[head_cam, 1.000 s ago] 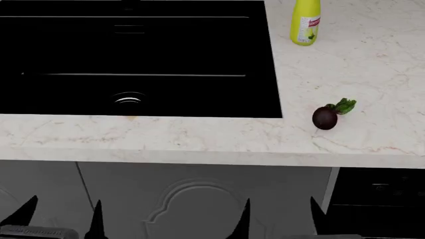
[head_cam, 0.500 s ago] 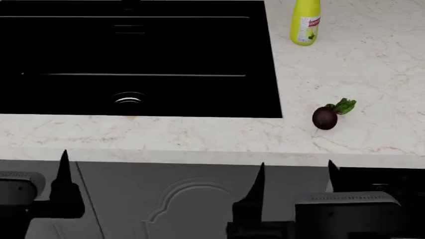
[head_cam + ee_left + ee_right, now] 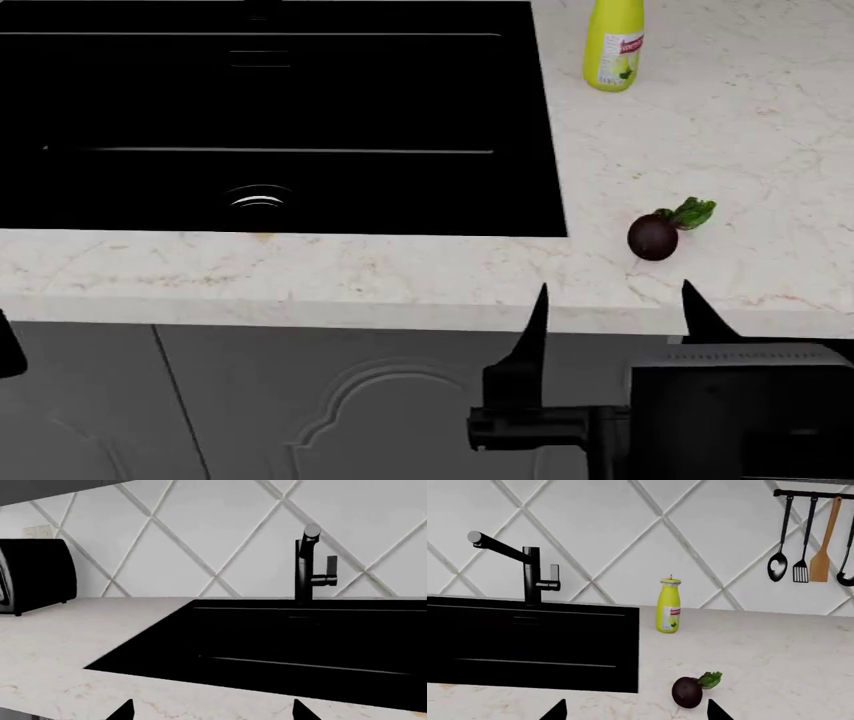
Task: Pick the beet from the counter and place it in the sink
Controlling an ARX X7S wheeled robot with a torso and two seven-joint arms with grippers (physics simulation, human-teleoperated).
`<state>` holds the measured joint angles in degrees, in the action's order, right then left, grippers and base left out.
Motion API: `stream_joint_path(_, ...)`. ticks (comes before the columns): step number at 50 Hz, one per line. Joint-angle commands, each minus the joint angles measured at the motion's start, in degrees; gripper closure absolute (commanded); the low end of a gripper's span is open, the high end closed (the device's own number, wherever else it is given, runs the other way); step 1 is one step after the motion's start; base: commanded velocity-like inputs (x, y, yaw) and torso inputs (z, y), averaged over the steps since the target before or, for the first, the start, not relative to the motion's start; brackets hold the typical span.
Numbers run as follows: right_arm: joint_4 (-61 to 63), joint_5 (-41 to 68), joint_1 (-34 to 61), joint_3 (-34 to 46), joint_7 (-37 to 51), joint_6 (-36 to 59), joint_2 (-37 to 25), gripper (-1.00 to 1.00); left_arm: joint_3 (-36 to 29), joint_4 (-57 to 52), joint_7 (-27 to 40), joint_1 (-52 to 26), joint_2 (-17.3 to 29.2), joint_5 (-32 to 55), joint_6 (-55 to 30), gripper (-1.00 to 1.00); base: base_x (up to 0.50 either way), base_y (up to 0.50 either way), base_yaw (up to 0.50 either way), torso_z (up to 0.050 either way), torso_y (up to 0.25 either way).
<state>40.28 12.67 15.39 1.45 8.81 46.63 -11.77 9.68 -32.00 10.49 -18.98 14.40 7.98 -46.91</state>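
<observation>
The beet (image 3: 653, 236) lies on the counter (image 3: 400, 275), right of the sink (image 3: 400, 100), dark maroon with green leaves. My right gripper (image 3: 614, 300) is open at the counter's front edge, just in front of the beet and apart from it. The right wrist view puts the beet (image 3: 687, 691) ahead of the right gripper (image 3: 637, 712), nearer one fingertip (image 3: 717, 711). In the left wrist view my left gripper (image 3: 212, 711) is open and empty over the counter (image 3: 80, 645), facing the sink (image 3: 300, 645). In the head view only a dark sliver of it shows at the left edge.
A yellow bottle (image 3: 614, 45) stands upright on the counter behind the beet. The black faucet (image 3: 308, 565) rises behind the basin, and a round drain (image 3: 258, 198) sits in its floor. A black appliance (image 3: 33, 575) stands far left. Utensils (image 3: 810, 545) hang on the wall.
Both arms have risen from below the counter. The right gripper has climbed to the counter's front edge in front of the beet. The left gripper has slid out past the head view's left edge.
</observation>
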Motion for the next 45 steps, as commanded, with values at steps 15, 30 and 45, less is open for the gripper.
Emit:
stream_joint_path(15, 1.7, 2.6, 2.0, -0.3, 0.1, 2.5, -0.2, -1.00, 2.3, 0.1, 0.8, 0.5, 0.6, 0.8, 0.5, -1.00, 0.05, 0.14, 0.00, 0.000, 0.000)
stream_joint_path(30, 1.1, 3.7, 0.8, -1.3, -0.1, 0.0, 0.0, -1.00, 2.0, 0.3, 1.2, 0.7, 0.2, 1.1, 1.1, -1.00, 0.14, 0.31, 0.00, 0.000, 0.000)
stream_joint_path(45, 1.2, 4.4, -0.1, -1.9, 0.1, -1.5, -0.3, -1.00, 1.4, 0.2, 1.7, 1.0, 0.0, 1.3, 1.2, -1.00, 0.28, 0.26, 0.00, 0.000, 0.000)
